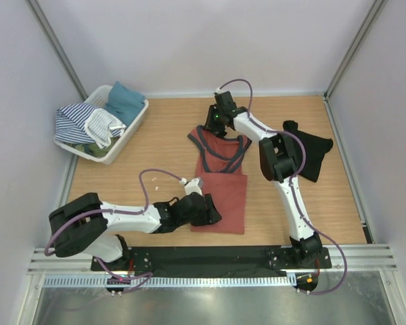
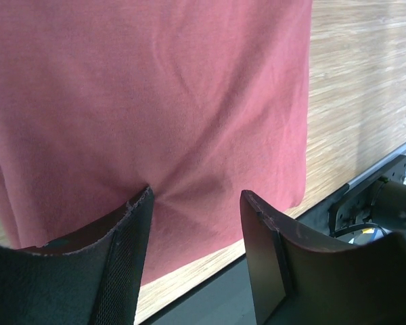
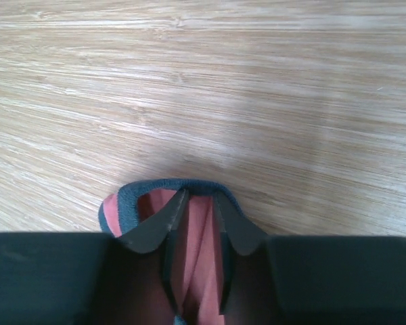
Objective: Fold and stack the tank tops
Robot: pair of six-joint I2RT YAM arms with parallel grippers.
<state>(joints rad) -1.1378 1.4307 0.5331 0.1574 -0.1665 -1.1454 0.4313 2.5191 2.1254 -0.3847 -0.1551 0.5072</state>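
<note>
The rust-red tank top (image 1: 223,189) lies flat at the table's middle, its navy-edged straps (image 1: 220,145) towards the far side. My right gripper (image 1: 217,124) is at the far end of the top, slightly open around a bunched strap with red cloth between the fingers (image 3: 197,200). My left gripper (image 1: 213,210) is open at the top's near left edge. Its two fingertips rest on the red cloth (image 2: 189,101) near the hem, with nothing between them (image 2: 196,200). The black tank top (image 1: 312,152) lies crumpled at the right, partly behind the right arm.
A white basket (image 1: 134,127) with striped, teal and other clothes stands at the far left. The black base rail (image 2: 365,196) runs along the near table edge, close to the red top's hem. Walls close in the left, right and far sides.
</note>
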